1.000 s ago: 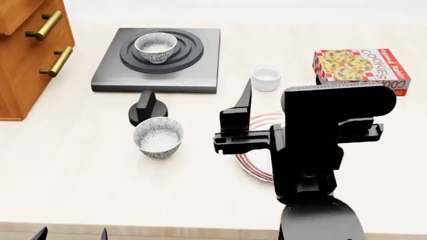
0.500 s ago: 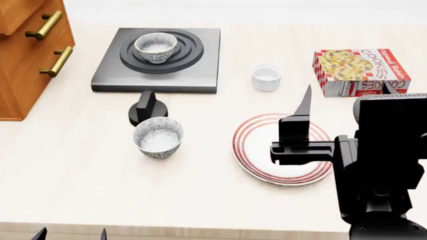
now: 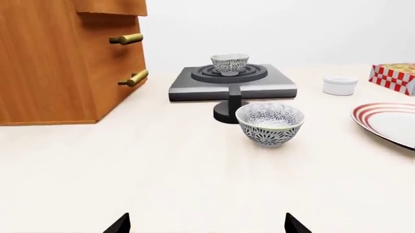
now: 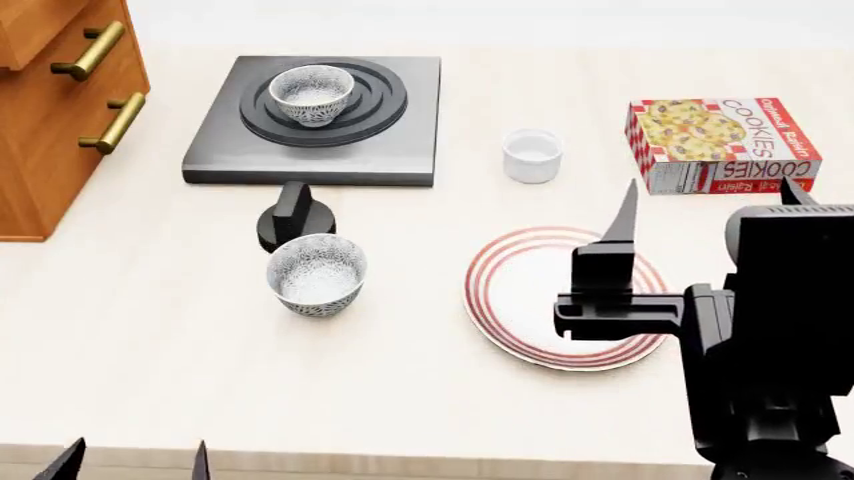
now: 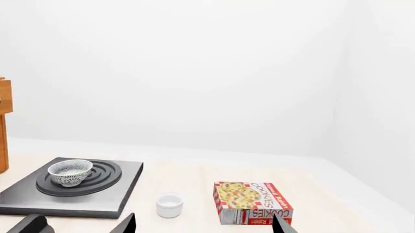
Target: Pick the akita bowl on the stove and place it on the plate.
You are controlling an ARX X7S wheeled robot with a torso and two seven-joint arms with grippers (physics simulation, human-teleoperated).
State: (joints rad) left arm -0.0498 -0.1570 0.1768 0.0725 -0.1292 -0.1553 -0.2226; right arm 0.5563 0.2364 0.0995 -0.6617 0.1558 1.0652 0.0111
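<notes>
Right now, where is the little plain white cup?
In the head view, the white cup stands on the counter right of center, between the stove and the cookie box, just beyond the plate.

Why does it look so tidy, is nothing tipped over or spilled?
Nothing stands out. Both speckled bowls sit upright, one on the stove and one on the counter. The plate, white cup and cookie box look fine.

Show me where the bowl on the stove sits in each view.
Head view: bowl upper left, on the burner rings.
Left wrist view: bowl upper centre, behind its twin.
Right wrist view: bowl lower left.
Shared landmark: the stove under it.
</notes>
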